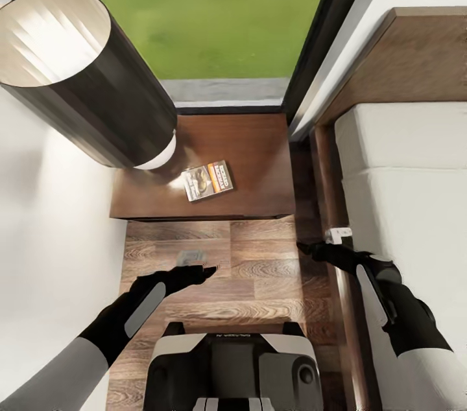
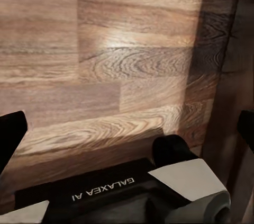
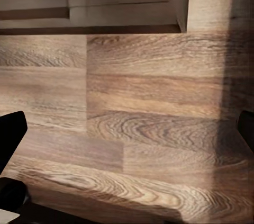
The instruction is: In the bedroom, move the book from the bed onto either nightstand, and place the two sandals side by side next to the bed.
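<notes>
Both arms reach forward and down from the trunk, forearms dark with pale grey panels. The left gripper (image 1: pixel 206 270) points inward, toward the right gripper (image 1: pixel 305 246); in each wrist view the dark fingers stand wide apart, holding nothing.

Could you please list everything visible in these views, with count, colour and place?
book: one, grey cover with orange band, lying flat on the nightstand.
nightstand: one, reddish-brown, below the window, left of the bed.
lamp: one, dark shade with pale inside, over the nightstand's left part.
bed: one, dark wood frame, pale mattress, at right.
window: one, dark frame, green beyond it.
floor: brown wood planks.
walls: white.
robot base: grey and black, bottom centre.
left gripper: black, fingers apart, empty, above the floor.
right gripper: black, fingers apart, empty, beside the bed frame.
</notes>
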Controlling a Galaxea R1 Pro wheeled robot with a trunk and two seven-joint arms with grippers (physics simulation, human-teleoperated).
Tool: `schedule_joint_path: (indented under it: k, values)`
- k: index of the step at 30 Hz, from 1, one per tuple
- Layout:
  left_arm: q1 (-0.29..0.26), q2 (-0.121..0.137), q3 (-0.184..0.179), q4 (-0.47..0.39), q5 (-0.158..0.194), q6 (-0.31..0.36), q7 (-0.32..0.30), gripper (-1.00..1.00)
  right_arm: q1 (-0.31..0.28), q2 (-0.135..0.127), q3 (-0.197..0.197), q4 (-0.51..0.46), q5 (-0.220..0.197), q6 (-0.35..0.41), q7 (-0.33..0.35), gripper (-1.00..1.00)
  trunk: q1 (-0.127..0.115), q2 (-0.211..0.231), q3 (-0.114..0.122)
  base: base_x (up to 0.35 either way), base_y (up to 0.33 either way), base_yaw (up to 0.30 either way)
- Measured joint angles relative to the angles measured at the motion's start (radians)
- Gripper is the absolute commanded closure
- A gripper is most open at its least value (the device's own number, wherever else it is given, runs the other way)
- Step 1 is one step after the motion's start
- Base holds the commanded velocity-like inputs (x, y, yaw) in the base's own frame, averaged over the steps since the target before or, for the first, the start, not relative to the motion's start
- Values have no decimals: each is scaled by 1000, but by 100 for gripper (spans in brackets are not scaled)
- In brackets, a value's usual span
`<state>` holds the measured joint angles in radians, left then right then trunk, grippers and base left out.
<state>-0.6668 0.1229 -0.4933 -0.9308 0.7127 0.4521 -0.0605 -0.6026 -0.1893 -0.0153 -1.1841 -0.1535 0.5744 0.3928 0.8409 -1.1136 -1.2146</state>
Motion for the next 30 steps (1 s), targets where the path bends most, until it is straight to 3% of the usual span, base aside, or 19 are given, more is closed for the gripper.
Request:
schedule_joint_path:
  k: [5, 14, 30]
  values:
    - [0, 1, -3, 48, -2, -19, 33, -100, 0, 0, 15, 38, -1, -34, -57, -100, -19, 35, 16, 0, 0, 0]
    - [0, -6, -7, 103, -3, -45, 37, -100, 0, 1, 43, 47, -3, -38, -92, -100, -54, 98, 44, 0, 0, 0]
    - [0, -4, -7, 104, -4, -45, 70, -100, 3, -1, 43, 79, -3, -39, -96, -100, -115, 210, 114, 0, 0, 0]
